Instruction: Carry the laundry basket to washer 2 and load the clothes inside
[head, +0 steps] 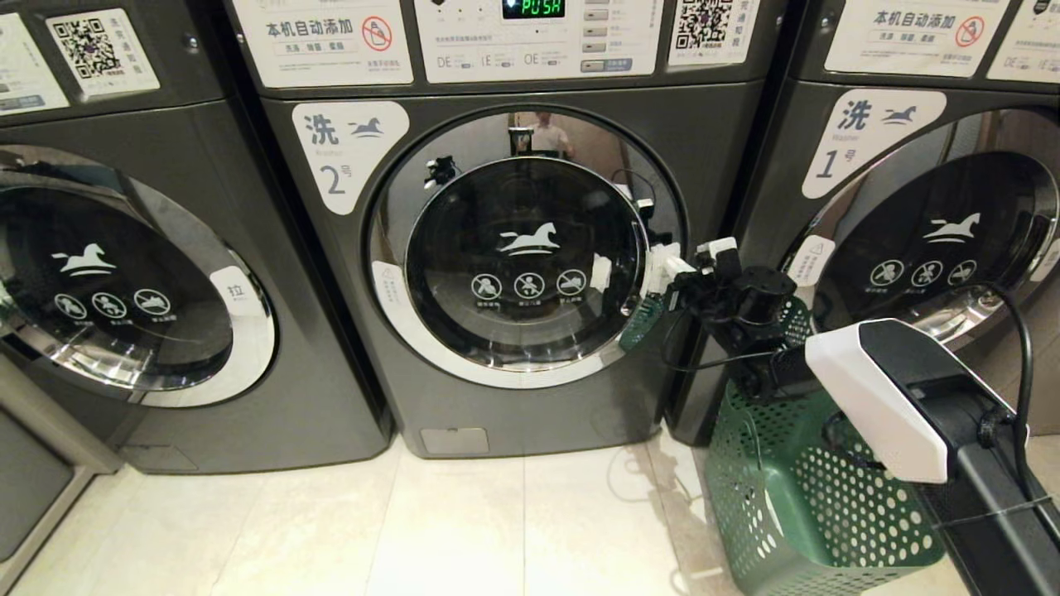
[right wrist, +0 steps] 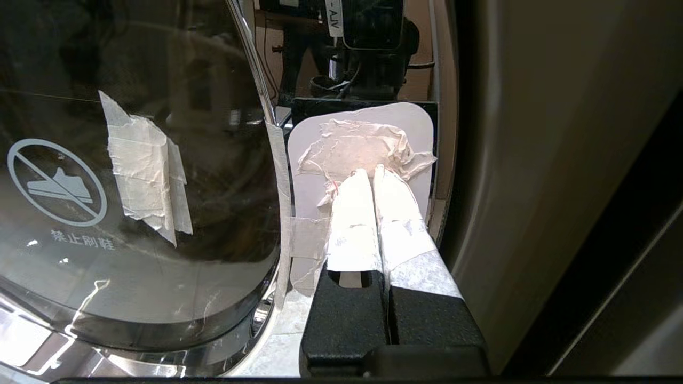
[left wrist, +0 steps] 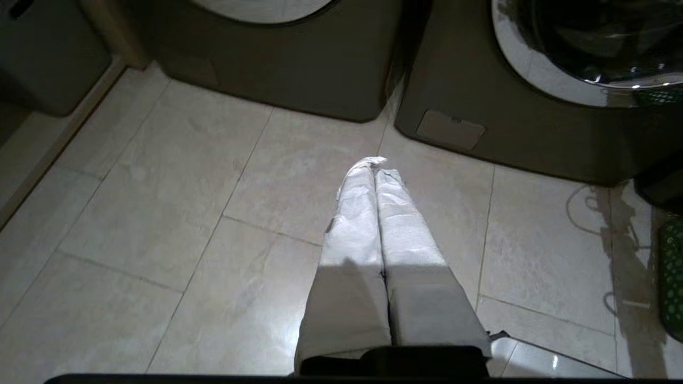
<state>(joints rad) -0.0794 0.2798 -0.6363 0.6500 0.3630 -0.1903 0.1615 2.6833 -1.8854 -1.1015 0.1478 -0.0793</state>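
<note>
Washer 2 (head: 530, 273), dark grey with a "2" label (head: 339, 157), faces me with its round glass door shut. My right gripper (head: 675, 269) is at the door's right edge. In the right wrist view its taped fingers (right wrist: 372, 173) are shut with nothing between them, tips against a white taped tab (right wrist: 363, 144) beside the door glass (right wrist: 133, 186). The green laundry basket (head: 795, 505) stands on the floor right of washer 2, partly behind my right arm. No clothes show. My left gripper (left wrist: 376, 162) is shut and empty, hanging low over the floor tiles.
Washer 1 (head: 936, 215) stands right of washer 2, behind the basket, and a third washer (head: 124, 281) stands to the left. Pale tiled floor (head: 464, 530) lies in front. A sliver of the basket (left wrist: 672, 277) shows in the left wrist view.
</note>
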